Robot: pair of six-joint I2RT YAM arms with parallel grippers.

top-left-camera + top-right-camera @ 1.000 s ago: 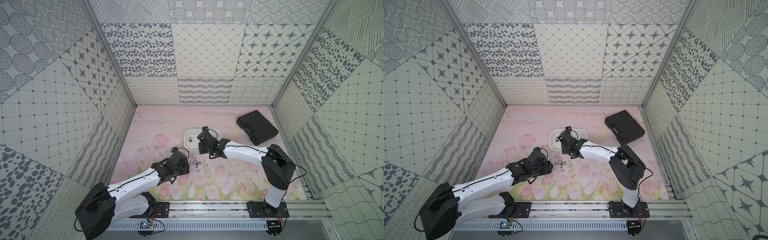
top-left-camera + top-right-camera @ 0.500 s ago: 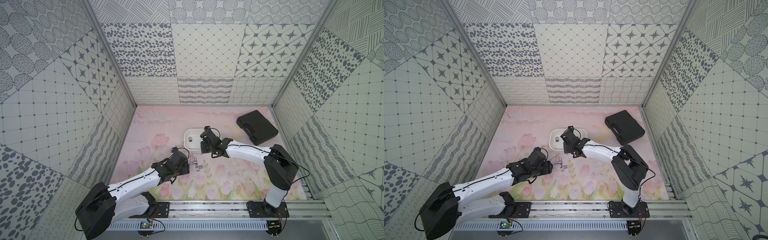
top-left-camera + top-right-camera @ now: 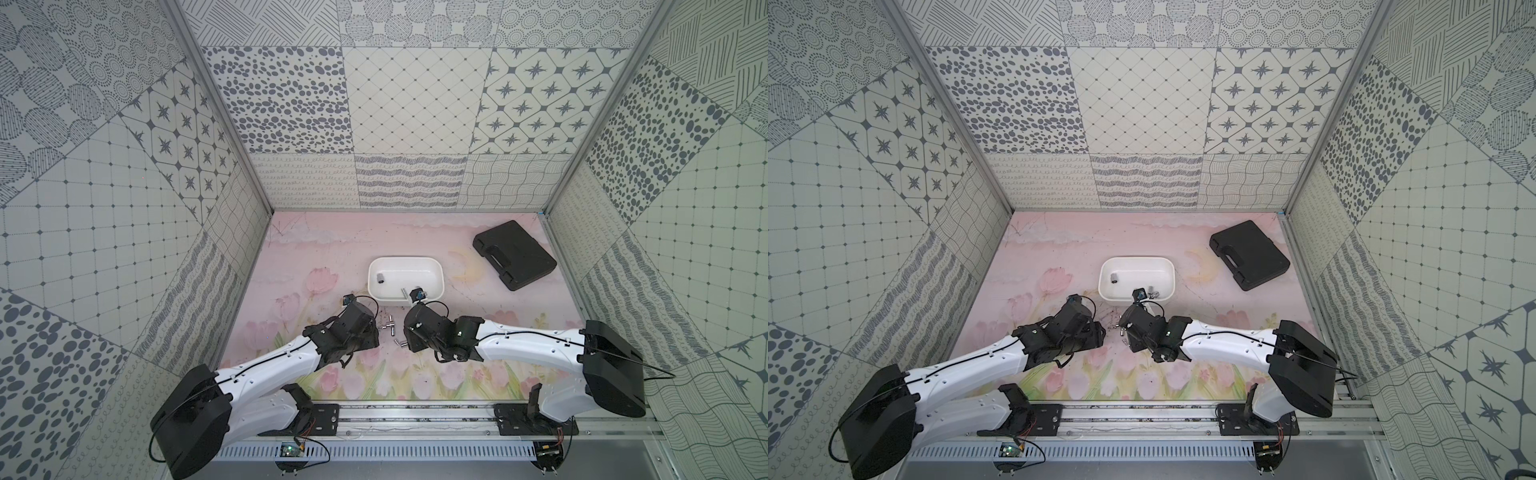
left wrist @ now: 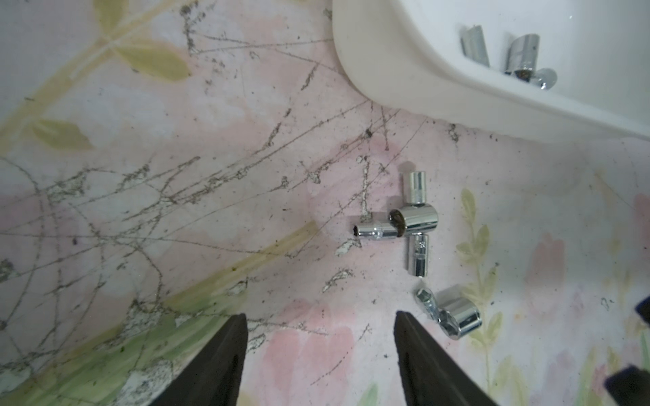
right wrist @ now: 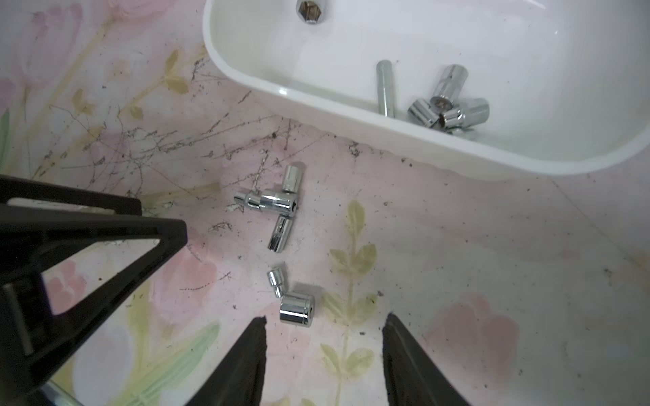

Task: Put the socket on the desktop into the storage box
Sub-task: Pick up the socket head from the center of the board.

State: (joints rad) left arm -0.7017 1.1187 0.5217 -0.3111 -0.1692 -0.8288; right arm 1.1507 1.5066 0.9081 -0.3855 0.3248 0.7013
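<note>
left hand [image 4: 320, 314]: open, empty | right hand [image 5: 325, 316]: open, socket [image 5: 297, 311] just ahead of fingertips | storage box [image 5: 316, 112]: beyond, partly cut off

- The storage box [image 3: 419, 276]: plain glossy white, no pattern.
- The sockets on the desktop [image 4: 413, 219] and those in the box [image 5: 448, 102]: mirror-bright chrome silver.
- The desktop [image 3: 332, 249]: pale pink, printed with deeper pink tulips and yellow-green leaves and stems. Dark grey scratch lines cross it near the box.
- The case [image 3: 515, 254] at the desktop's far right corner: matt black.
- The arms [image 3: 270, 365]: white links, black joints. The left gripper [image 4: 320, 314] and right gripper [image 5: 324, 316] are black.
- The walls [image 3: 407, 99]: off-white panels with grey dots, stars, diamond grids, waves and hatching.
- The rail [image 3: 415, 409] along the near edge: silver.
</note>
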